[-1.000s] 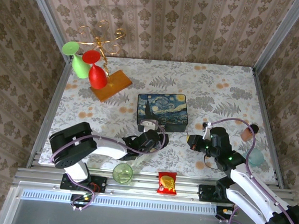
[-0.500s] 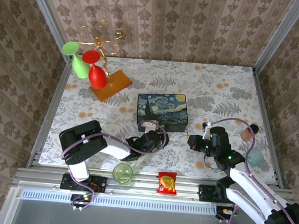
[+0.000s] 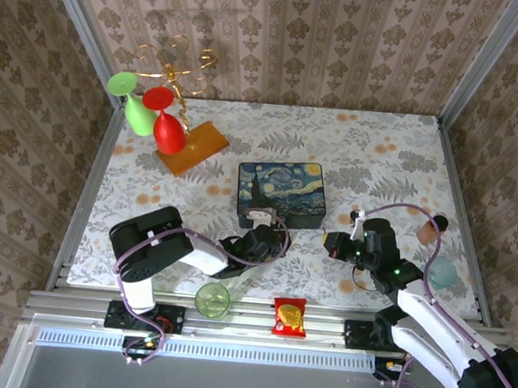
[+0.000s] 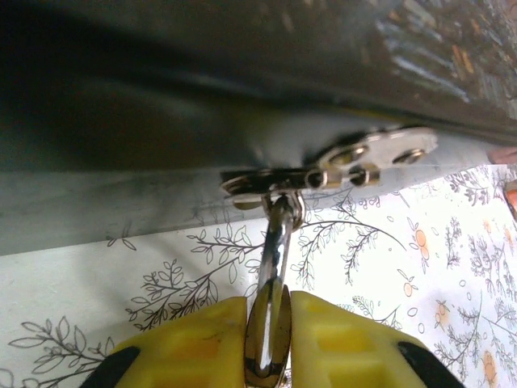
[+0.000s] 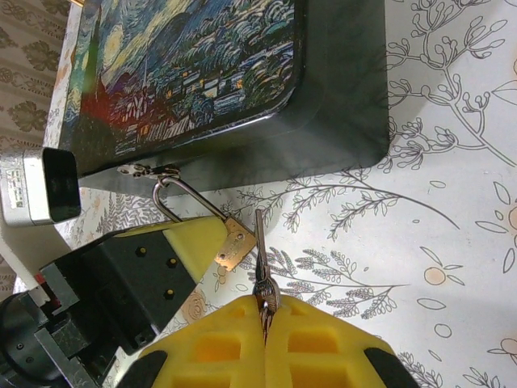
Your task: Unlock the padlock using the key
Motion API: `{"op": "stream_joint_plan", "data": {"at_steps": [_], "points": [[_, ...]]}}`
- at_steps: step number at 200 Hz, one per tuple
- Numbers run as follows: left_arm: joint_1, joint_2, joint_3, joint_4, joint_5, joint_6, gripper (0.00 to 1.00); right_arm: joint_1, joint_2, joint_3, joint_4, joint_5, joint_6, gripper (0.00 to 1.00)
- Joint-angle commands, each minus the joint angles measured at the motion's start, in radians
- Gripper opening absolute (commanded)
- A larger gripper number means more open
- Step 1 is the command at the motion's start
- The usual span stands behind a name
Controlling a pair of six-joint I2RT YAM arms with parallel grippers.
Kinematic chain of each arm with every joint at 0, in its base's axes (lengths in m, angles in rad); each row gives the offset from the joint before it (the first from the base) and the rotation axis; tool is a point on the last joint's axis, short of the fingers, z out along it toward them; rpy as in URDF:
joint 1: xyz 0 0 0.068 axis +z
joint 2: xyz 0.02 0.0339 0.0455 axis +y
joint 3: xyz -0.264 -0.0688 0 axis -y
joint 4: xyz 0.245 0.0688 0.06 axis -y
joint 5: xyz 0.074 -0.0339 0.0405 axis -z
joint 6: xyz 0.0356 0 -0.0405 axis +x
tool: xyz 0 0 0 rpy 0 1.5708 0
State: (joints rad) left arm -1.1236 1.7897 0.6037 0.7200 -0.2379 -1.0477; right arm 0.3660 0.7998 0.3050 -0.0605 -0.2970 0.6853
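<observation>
Two wine glasses [image 3: 167,133], one green and one red, lean at a gold wire rack on a wooden board [image 3: 204,144] toward the far left corner of the table [image 3: 380,159]. At the near edge, by my left arm's base, sits a green cup [image 3: 213,299].

My left hand [image 4: 268,323] lies low on the table at the near side of the painted box [image 3: 282,191], which stands about midway across. Its yellow pads are pinched tight on the padlock [image 5: 235,242]; through my left wrist camera I see it edge-on between them. The silvery shackle [image 4: 277,234] runs out of my grip and passes through the loop of the box's metal clasp [image 4: 371,158], so the padlock hangs from the box front, just over the patterned cloth.

Just to the right of the brass body comes the key [image 5: 259,263], its thin shaft pointing toward the box and its tip alongside the padlock's edge. I cannot tell whether the two touch. My right hand [image 5: 265,323] is clamped on the key's head, pads pressed together with only the shaft sticking out.

A red snack packet [image 3: 290,316] lies at the near edge between my arm bases. Near the right edge stand a pink cup [image 3: 430,233] and a teal cup [image 3: 444,272], well apart from the box.
</observation>
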Motion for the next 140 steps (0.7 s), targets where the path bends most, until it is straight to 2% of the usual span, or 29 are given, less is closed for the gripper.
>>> {"op": "stream_joint_plan", "data": {"at_steps": [1, 25, 75, 116, 140], "points": [[0.014, 0.013, 0.002, 0.01, 0.015, -0.009, 0.14, -0.005, 0.021, -0.024, 0.053, -0.032, 0.023, 0.0], [0.017, 0.002, 0.001, 0.022, 0.029, -0.02, 0.11, -0.006, 0.076, -0.054, 0.152, -0.134, 0.066, 0.0], [0.037, -0.037, -0.016, 0.096, 0.071, -0.073, 0.04, -0.034, 0.259, -0.111, 0.441, -0.446, 0.126, 0.0], [0.047, -0.076, -0.021, 0.141, 0.091, -0.096, 0.0, -0.13, 0.375, -0.156, 0.625, -0.594, 0.153, 0.0], [0.049, -0.077, -0.034, 0.195, 0.101, -0.132, 0.0, -0.138, 0.445, -0.147, 0.713, -0.627, 0.183, 0.0]]}}
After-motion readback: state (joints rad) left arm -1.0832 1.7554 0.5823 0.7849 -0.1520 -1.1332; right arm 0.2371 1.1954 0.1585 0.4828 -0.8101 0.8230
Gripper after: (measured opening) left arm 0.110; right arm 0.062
